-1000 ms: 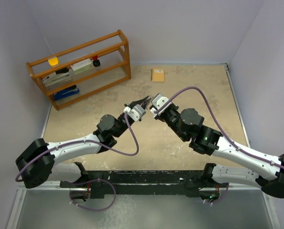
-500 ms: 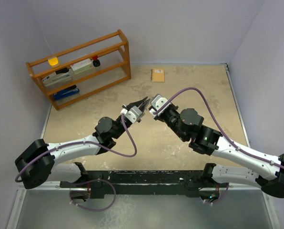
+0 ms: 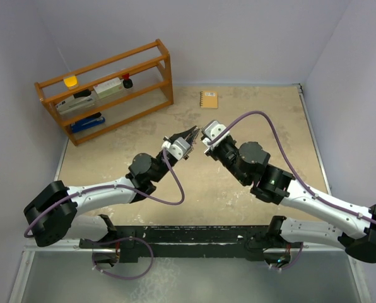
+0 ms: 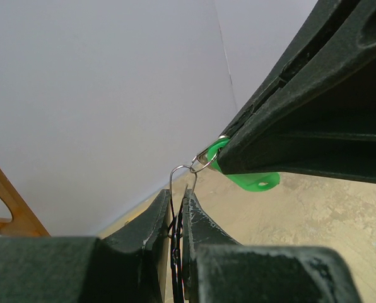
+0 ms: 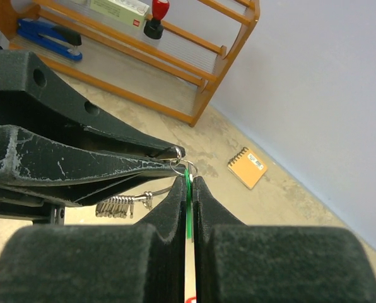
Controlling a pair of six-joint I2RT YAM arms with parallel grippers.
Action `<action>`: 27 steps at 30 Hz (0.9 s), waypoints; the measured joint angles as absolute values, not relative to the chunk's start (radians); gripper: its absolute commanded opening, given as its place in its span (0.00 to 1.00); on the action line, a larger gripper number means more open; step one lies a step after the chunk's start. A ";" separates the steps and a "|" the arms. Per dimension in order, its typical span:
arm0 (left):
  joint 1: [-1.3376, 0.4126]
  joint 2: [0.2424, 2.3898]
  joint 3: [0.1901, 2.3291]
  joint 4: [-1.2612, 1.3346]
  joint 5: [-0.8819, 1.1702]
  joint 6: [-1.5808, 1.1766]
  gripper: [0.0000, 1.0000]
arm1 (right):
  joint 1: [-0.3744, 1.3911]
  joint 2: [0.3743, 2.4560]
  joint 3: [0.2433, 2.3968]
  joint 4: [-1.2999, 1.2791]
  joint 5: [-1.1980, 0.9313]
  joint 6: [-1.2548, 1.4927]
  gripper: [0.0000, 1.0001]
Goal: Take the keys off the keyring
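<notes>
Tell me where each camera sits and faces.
Top external: above, behind the bases, looking down on the beige table; both arms show whole.
Left wrist: on the left arm, looking along the left jaws, shut on the thin silver wire keyring, toward the wall.
Right wrist: on the right arm, looking along the right jaws, shut on the green plastic-headed key, toward the wooden shelf rack and tan spiral notebook.
Shared: each wrist view shows the other arm's jaws and the green key.

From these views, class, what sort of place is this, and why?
Probably a robot test cell: plain walls box in the table, left arm and right arm bolted at its edge, a wooden rack.
</notes>
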State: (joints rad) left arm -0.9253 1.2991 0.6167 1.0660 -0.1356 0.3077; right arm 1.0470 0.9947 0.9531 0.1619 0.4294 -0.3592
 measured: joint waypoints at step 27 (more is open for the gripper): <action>-0.910 1.256 0.617 1.003 -0.173 0.319 0.00 | 1.045 1.061 0.953 0.190 0.419 -0.293 0.00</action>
State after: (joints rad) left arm -0.9096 1.2560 0.6174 1.0035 -0.1734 0.3187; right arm 1.0451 1.0611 0.9535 0.1902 0.4191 -0.2932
